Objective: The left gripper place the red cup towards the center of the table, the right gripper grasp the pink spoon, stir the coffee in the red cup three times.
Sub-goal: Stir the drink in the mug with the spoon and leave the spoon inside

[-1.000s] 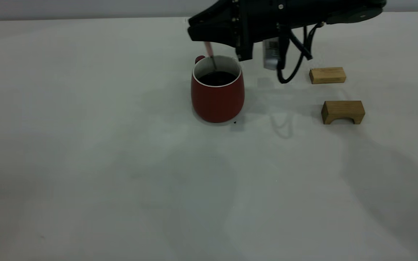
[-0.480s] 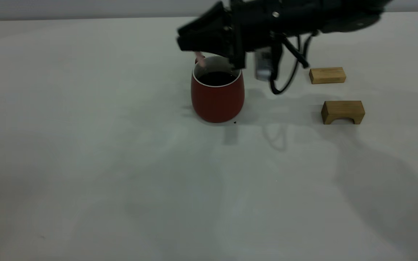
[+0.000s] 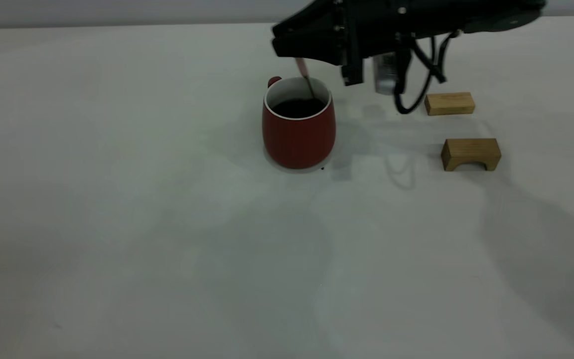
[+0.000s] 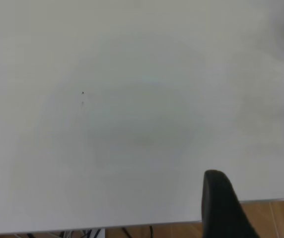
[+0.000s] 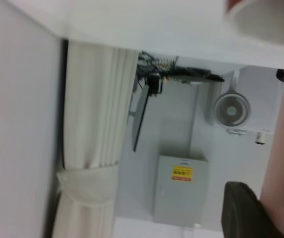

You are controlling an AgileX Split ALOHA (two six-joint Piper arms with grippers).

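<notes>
The right gripper (image 3: 292, 47) is hovering just above the far rim of the red cup (image 3: 298, 130), its fingers pinching the pink spoon (image 3: 304, 75) by the handle end. The spoon is slanting down into the coffee (image 3: 298, 107), its metal neck dipping toward the dark disc. The cup is sitting on the table (image 3: 142, 224) near the centre, well left of 2 wooden blocks (image 3: 470, 153).

Judging by its slimness, the spoon is light and stiff, and a smooth handle could twist in a narrow pinch, so a grip high on the handle looks right. The cup looks heavy enough to stay put, though hard rim contact could slosh the coffee.

The spoon's bowl is hidden under the liquid. The left gripper (image 4: 224, 206) is showing 1 dark finger and the edge of the other over bare table, so it is partly spread.
</notes>
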